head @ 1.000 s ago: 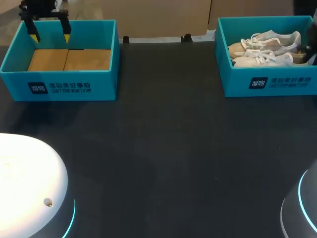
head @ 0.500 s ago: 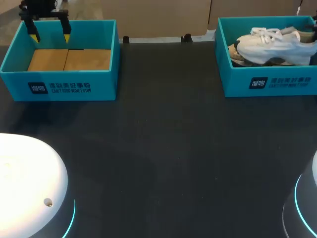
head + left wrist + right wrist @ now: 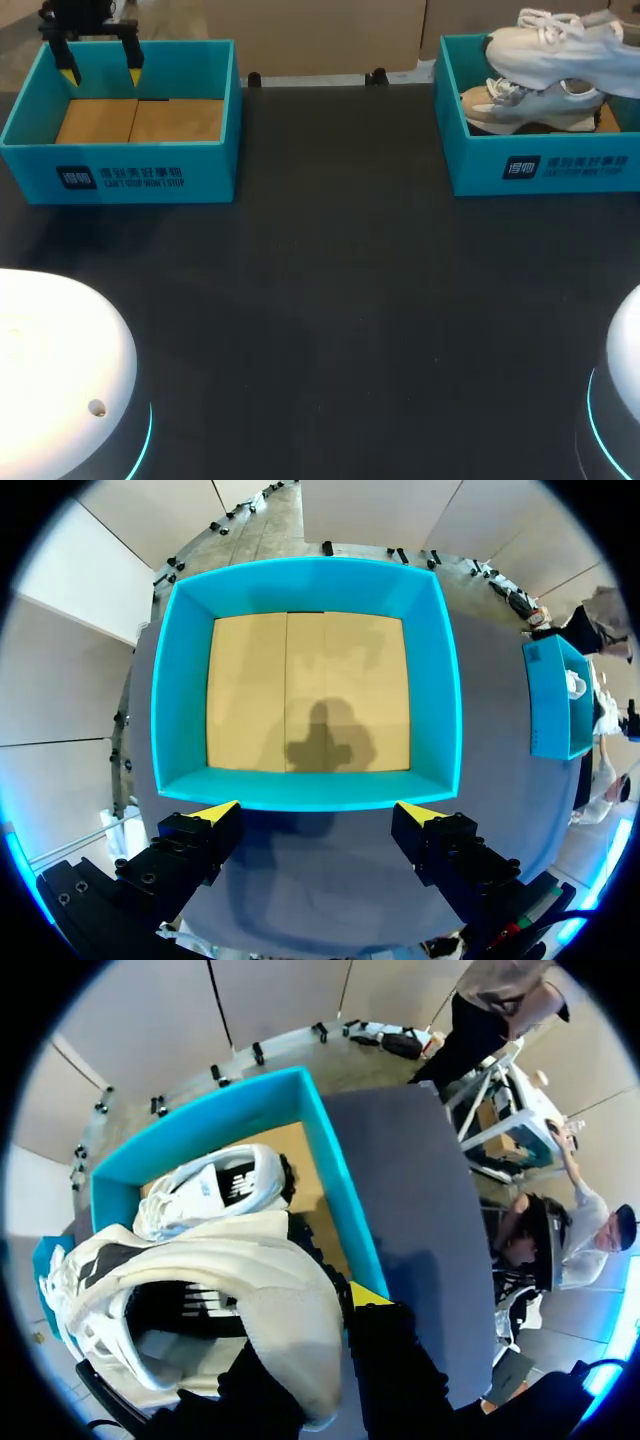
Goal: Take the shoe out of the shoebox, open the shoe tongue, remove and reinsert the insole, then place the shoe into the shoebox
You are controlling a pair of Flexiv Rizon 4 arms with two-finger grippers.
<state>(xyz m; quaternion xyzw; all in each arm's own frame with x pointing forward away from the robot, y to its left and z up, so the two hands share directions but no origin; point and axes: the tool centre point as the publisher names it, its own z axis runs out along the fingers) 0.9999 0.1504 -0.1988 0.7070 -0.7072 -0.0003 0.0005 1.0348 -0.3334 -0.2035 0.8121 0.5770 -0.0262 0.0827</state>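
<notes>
— Where was the shoe at that moment?

— The white sneaker (image 3: 560, 55) hung in the upper right corner of the frame, clear above the right shoebox (image 3: 545, 165), toe pointing left, laces loose on top. A second sneaker (image 3: 530, 105) lay inside that box, directly under it.

— And what had hold of it?

— The right gripper (image 3: 330, 1310). In its wrist view it was clamped on the heel end. One yellow fingertip (image 3: 368, 1293) showed outside the collar, while the other finger was hidden by the shoe. In the head view the gripper itself was out of frame.

— The other arm?

— The left gripper (image 3: 101, 70) sat in the upper left of the frame, over the far wall of the left shoebox (image 3: 120, 175). Its fingers were spread wide and held nothing. From its own wrist camera, the left gripper (image 3: 318, 810) looked down onto the box's bare cardboard floor (image 3: 305, 690), with only its own shadow there.

— Anything between the boxes?

— Just the dark table (image 3: 340, 300).
</notes>
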